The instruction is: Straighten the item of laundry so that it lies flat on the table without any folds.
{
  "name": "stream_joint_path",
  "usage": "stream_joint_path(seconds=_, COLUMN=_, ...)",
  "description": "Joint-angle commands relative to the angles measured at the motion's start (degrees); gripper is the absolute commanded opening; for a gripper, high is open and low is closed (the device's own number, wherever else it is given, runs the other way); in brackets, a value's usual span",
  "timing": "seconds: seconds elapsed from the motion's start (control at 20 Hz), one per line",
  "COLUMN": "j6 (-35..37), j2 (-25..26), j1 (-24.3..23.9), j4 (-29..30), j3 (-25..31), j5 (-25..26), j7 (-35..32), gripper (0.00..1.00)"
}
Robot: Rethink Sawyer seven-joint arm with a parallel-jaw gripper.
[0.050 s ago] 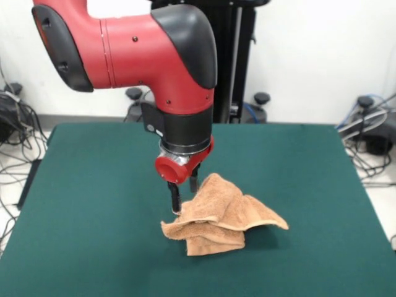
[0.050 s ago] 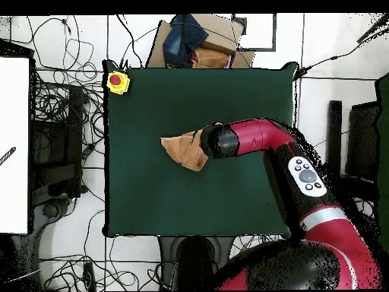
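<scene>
While the towel (image 1: 219, 216) is lying crumpled near the middle of the table (image 1: 93, 204), the claw (image 1: 184, 197) is reaching down at the pile's left edge in the front view, hanging from the red and black arm (image 1: 148, 49). Two dark fingers (image 1: 175, 199) are spread fully open, one low against the cloth's edge and one higher behind a fold; they are not pinching any cloth.

Judging from this, the main risk is that the claw is catching several layers at once, so a pull would be dragging the whole bundle across the table rather than opening it. A grip on too thin a lip of terry could also be slipping off under tension. Pressing too low might be snagging the felt top.

Soft, looped terry is giving the towel a nubby, thick look; its peach-orange layers are stacking in rumpled flaps, with one pointed corner sticking out to the right and a hemmed edge curling along the front. Beneath it, the dark green top is looking flat and felt-like. In the overhead view a yellow box with a red button (image 2: 117, 82) is sitting at one corner.
</scene>
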State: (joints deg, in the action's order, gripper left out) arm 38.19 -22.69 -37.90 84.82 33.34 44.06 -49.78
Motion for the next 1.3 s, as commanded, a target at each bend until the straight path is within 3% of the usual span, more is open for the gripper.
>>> stream_joint_path(seconds=0.05, j6=4.3, j2=3.5, j1=2.3, j4=0.7, j3=2.4, j5=-0.1, j7=6.8, gripper=1.0)
stream_joint_path(seconds=0.55, j6=6.6, j2=6.7, j1=4.8, j4=-6.0, j3=2.2, j5=-0.5, j7=7.4, gripper=1.0)
stream_joint_path(seconds=0.7, j6=9.4, j2=4.5, j1=6.9, j4=-7.3, j3=3.6, j5=-2.7, j7=7.3, gripper=1.0)
stream_joint_path(seconds=1.3, j6=9.5, j2=1.6, j1=6.8, j4=-5.7, j3=5.0, j5=-4.2, j7=8.4, gripper=1.0)
